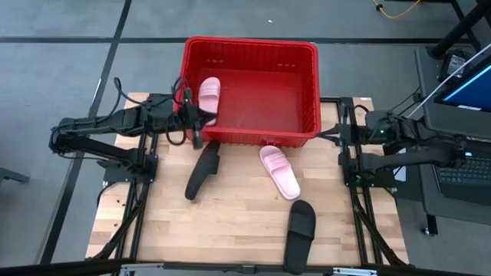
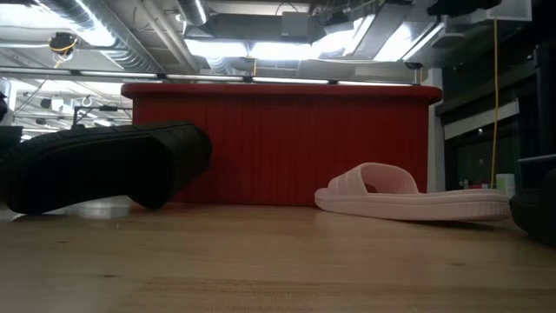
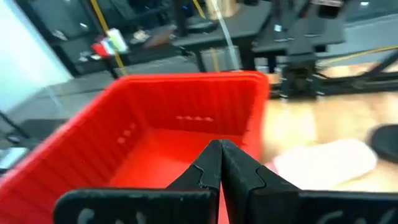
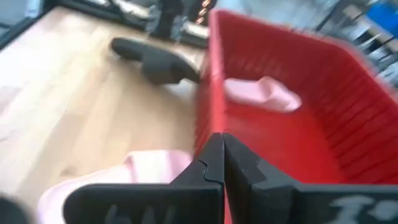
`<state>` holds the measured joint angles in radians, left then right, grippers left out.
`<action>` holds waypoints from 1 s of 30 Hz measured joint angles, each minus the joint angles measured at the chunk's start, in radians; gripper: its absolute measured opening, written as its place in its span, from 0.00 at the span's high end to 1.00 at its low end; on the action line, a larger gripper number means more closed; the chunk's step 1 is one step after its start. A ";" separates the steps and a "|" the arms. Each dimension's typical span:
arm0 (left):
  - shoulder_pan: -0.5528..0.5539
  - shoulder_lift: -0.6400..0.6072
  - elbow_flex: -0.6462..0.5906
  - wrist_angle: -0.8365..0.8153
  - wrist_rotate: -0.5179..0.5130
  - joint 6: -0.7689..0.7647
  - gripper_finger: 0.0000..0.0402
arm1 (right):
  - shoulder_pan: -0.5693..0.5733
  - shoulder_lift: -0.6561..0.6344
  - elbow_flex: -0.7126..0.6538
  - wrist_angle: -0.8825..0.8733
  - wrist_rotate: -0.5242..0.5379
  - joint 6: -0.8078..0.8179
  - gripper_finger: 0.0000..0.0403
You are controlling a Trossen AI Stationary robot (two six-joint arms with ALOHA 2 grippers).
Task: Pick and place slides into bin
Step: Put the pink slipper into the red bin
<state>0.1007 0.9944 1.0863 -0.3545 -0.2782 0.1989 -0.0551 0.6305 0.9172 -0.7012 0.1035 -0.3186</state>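
bin (image 1: 308, 54): red, sits at the far edge of the table, centred between my two arms so either can reach it
pink slide in bin (image 1: 209, 95): one down, lying against the bin's left wall, in the corner nearest my left arm
pink slide on table (image 1: 279, 171): just in front of the bin's near wall, toward the right side, sole down
black slide near bin (image 1: 202, 169): on the table near the bin's front-left corner, toe end close to the wall
black slide front (image 1: 300, 232): well apart from the bin, near the table's front edge
left gripper (image 1: 193, 116): at the bin's left rim, right beside the pink slide inside; fingers (image 3: 205, 168) pressed together, nothing between them
right gripper (image 1: 331, 136): moving by the bin's front-right corner, fingers closed on each other, empty
my read: one of four binned, three left
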 joint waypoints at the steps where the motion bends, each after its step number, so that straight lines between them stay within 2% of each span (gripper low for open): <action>1: -0.019 0.001 0.000 -0.011 0.000 -0.014 0.99 | 0.001 0.010 0.008 -0.014 -0.012 0.015 1.00; 6: -0.111 0.004 0.000 -0.041 -0.032 -0.009 1.00 | 0.054 0.084 0.023 -0.049 -0.021 0.198 1.00; 11: -0.188 0.004 0.000 -0.066 -0.045 0.028 1.00 | 0.154 0.204 0.030 0.004 0.005 0.240 1.00; 14: -0.227 0.001 0.000 -0.081 -0.045 0.021 1.00 | 0.208 0.291 0.093 -0.014 0.039 0.262 1.00; 17: -0.264 0.001 0.000 -0.099 -0.051 0.021 1.00 | 0.260 0.373 0.179 -0.117 0.088 0.320 1.00; 22: -0.315 0.001 0.000 -0.136 -0.073 0.021 1.00 | 0.366 0.477 0.280 -0.323 0.194 0.518 1.00; 26: -0.352 0.001 0.000 -0.148 -0.073 0.022 1.00 | 0.461 0.502 0.256 -0.290 0.222 0.620 1.00; 30: -0.380 -0.002 0.000 -0.148 -0.074 0.022 1.00 | 0.553 0.488 0.165 -0.268 0.371 0.772 1.00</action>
<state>-0.2794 0.9928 1.0863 -0.5026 -0.3523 0.2211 0.4978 1.1187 1.0821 -0.9692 0.4744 0.4534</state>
